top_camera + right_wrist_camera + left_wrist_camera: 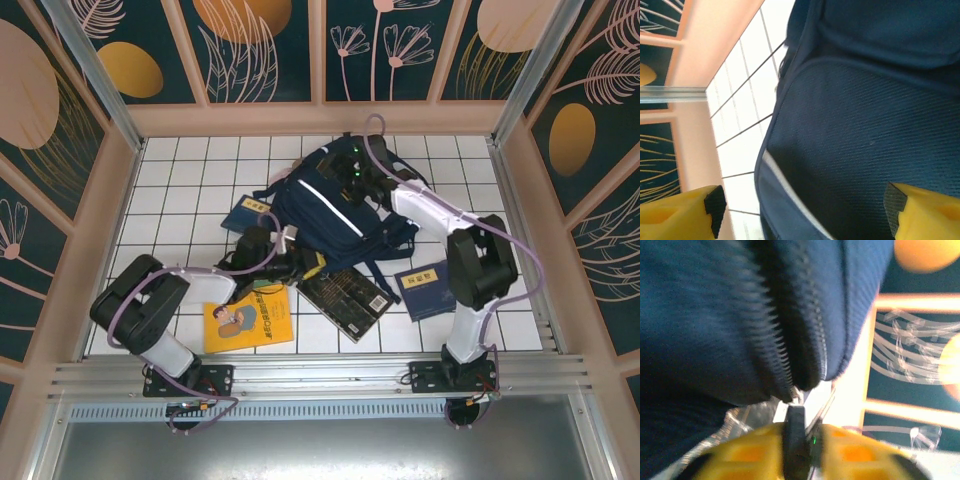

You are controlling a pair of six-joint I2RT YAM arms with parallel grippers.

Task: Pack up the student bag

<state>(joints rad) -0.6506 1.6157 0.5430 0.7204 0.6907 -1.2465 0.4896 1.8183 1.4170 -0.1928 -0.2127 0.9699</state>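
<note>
Navy backpack [325, 205] lies mid-frame on white tiled surface [180, 170]. Right end effector [805, 207] spread wide over it; left end effector [801, 437] flanks a zipper tab [796, 425], grip unclear.

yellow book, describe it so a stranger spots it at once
Start at the navy backpack in the middle of the white tiled table. Toward the front left of it lies the yellow book. Unlike the black book beside it, its cover is bright yellow.

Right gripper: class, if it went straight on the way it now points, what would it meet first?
The student bag: its navy fabric lies straight ahead of the right gripper, whose jaws stand wide apart. How near is unclear.
</note>
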